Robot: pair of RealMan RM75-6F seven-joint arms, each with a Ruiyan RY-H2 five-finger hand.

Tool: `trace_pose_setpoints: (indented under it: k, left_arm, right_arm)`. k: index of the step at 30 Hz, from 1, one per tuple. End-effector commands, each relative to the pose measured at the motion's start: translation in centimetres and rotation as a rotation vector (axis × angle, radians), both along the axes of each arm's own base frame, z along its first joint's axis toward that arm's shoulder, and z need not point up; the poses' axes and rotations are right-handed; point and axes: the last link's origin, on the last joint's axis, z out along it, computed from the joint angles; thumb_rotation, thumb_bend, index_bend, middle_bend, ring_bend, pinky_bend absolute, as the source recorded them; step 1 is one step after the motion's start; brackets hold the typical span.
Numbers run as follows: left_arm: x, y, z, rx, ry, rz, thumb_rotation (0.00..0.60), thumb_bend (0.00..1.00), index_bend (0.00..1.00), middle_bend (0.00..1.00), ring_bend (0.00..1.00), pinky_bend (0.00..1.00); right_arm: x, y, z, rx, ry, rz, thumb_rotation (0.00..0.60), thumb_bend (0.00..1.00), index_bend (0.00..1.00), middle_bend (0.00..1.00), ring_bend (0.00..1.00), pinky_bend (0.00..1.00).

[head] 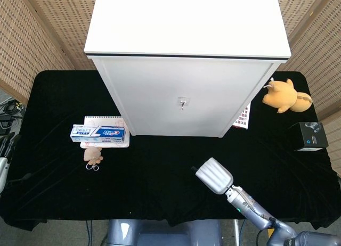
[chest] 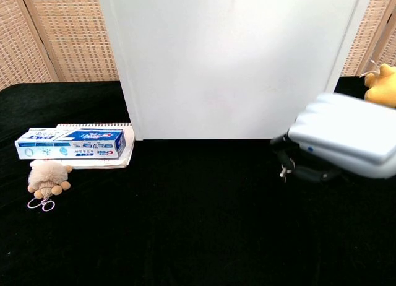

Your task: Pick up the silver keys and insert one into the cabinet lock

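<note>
— Where are the silver keys [chest: 285, 169]?
— Right of centre, grasped beneath the right hand [chest: 343, 142], clear of the black worktop [chest: 185, 224], below the white cabinet [head: 184, 54]
— Left hand?
— Unseen

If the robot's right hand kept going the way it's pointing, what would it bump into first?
Probably the white cabinet. The right hand, holding the silver keys, points up and left toward its front; only black tablecloth lies between, though depth is uncertain.
</note>
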Motion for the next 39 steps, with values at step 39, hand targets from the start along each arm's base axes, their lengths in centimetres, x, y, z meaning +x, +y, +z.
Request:
trace_pose_setpoints:
  k: [39]
  left_arm:
    - [-1.0, 1.2, -0.4, -0.017, -0.008, 0.053, 0.6, 0.0, 0.0, 0.0, 0.0, 0.0]
  right_arm:
    - [14.5, -8.3, 11.8, -0.366, -0.033, 0.25, 0.6, 0.67, 0.71, 0.93, 0.84, 1.0]
